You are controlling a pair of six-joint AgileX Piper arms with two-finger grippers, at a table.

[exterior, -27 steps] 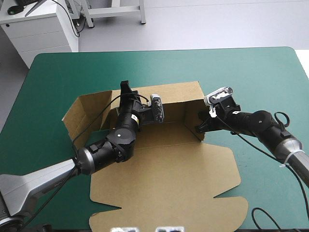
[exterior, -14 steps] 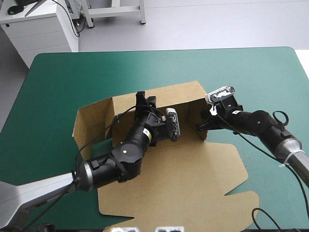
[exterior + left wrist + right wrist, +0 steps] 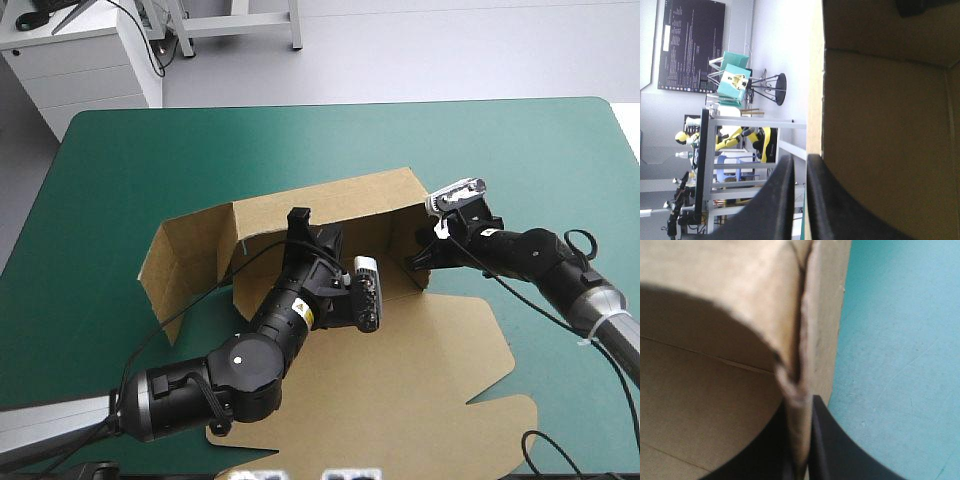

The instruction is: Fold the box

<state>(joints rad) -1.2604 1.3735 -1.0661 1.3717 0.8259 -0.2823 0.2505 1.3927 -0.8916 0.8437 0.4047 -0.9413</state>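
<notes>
The brown box (image 3: pixel 440 370) lies mid-table with its lid flat toward the near edge and its back wall (image 3: pixel 330 200) raised. A side flap (image 3: pixel 185 260) stands open at its left. My left gripper (image 3: pixel 298 220) reaches over the tray's floor to the back wall's top edge. In the left wrist view its black fingers (image 3: pixel 799 162) are all but shut with the board's edge (image 3: pixel 815 100) between them. My right gripper (image 3: pixel 415 262) pinches the right wall's corner. The right wrist view shows it (image 3: pixel 800 410) shut on the doubled board edge (image 3: pixel 802 355).
Teal-green cover (image 3: pixel 330 135) surrounds the box on the far, left and right sides. The lid's near corner (image 3: pixel 500 425) reaches close to the table's near edge. A white cabinet (image 3: pixel 85 60) stands beyond the far left corner.
The left arm has swung to the right and nearer, and the box has shifted right with it. The back wall stands taller and the left flap is more upright. The right gripper has stayed put.
</notes>
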